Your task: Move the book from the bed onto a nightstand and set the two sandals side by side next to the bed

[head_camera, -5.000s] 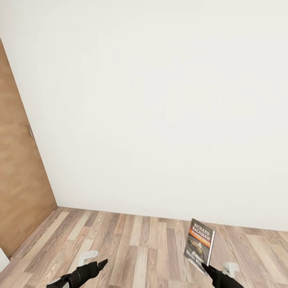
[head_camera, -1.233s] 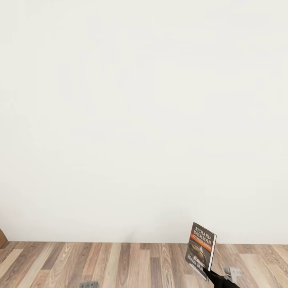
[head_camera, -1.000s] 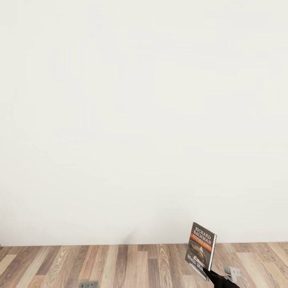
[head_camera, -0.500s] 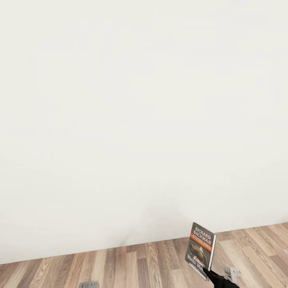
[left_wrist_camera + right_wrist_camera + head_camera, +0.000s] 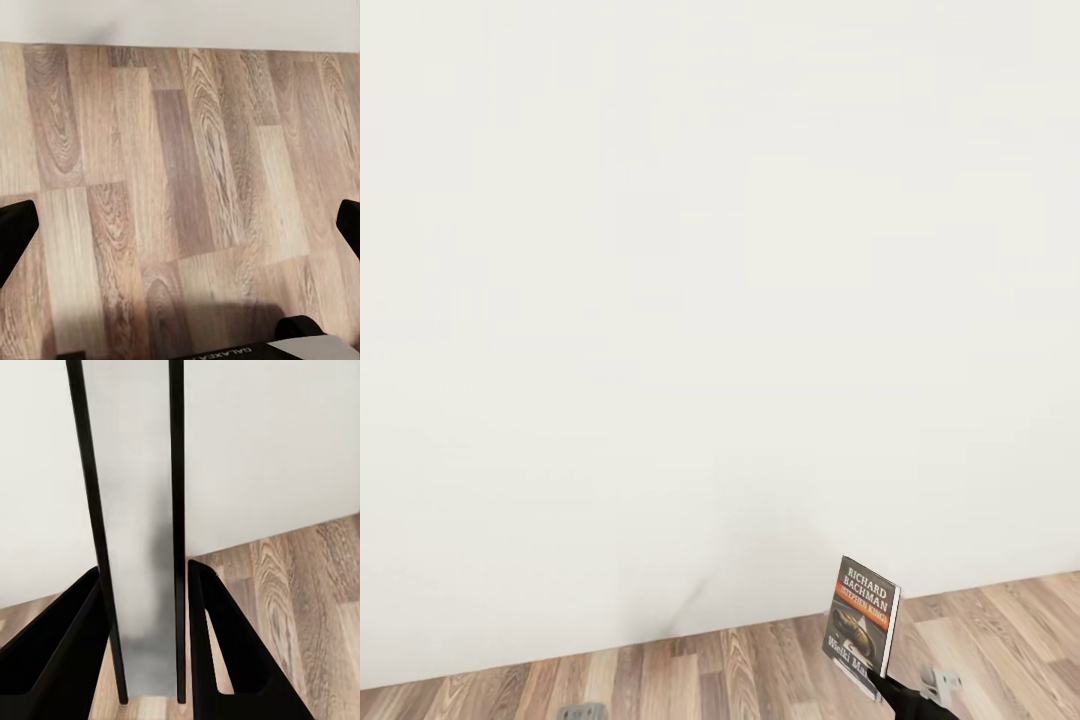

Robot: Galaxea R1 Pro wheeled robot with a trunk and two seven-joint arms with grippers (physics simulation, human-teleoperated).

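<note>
My right gripper is shut on the lower corner of the book and holds it upright above the floor, its cover with white "Richard Bachman" lettering and an orange band facing me. In the right wrist view the book stands edge-on between the two black fingers. My left gripper is open over bare wood planks, with nothing between its fingertips. The bed, the nightstand and the sandals are out of view.
A plain white wall stands close in front of me and meets a strip of light-brown plank floor low in the head view. Grey parts of my base poke in at the lower edge.
The whole view has swung: the brown door slid out at the left, and the wall-floor line now slopes up to the right. The book stays in my right gripper.
</note>
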